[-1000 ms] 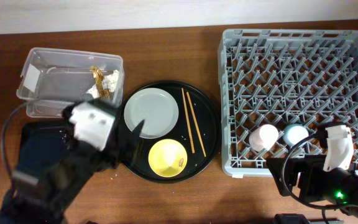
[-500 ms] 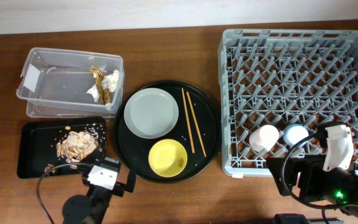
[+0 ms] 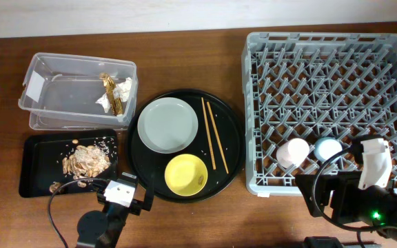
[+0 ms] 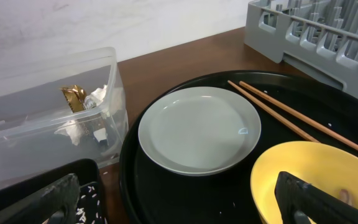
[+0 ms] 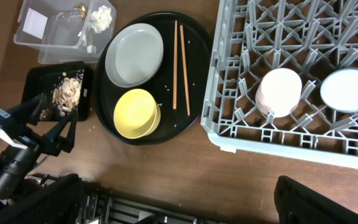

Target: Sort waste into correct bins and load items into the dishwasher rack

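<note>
The grey plate (image 3: pixel 167 125), yellow bowl (image 3: pixel 186 174) and two chopsticks (image 3: pixel 214 134) lie on the round black tray. The pink cup (image 3: pixel 292 151) and blue cup (image 3: pixel 327 148) sit upside down in the dishwasher rack (image 3: pixel 322 41). White tissue (image 3: pixel 121 89) and the gold wrapper (image 3: pixel 109 89) lie in the clear tub (image 3: pixel 60 89). Food scraps (image 3: pixel 85 162) lie in the shallow black tray (image 3: pixel 36 169). My left gripper (image 4: pixel 179 208) is open and empty, low at the front edge, facing the plate (image 4: pixel 199 129) and bowl (image 4: pixel 316 180). My right gripper (image 5: pixel 179 205) is open and empty, high over the table's front right.
The large round black tray (image 3: pixel 229 158) stands between the bins and the rack. My right arm (image 3: pixel 372 165) hangs over the rack's front right corner. Most rack pegs hold nothing.
My left arm has drawn back from over the shallow black tray to the table's front edge, uncovering the scraps, then shifted slightly right. The right arm has not moved.
</note>
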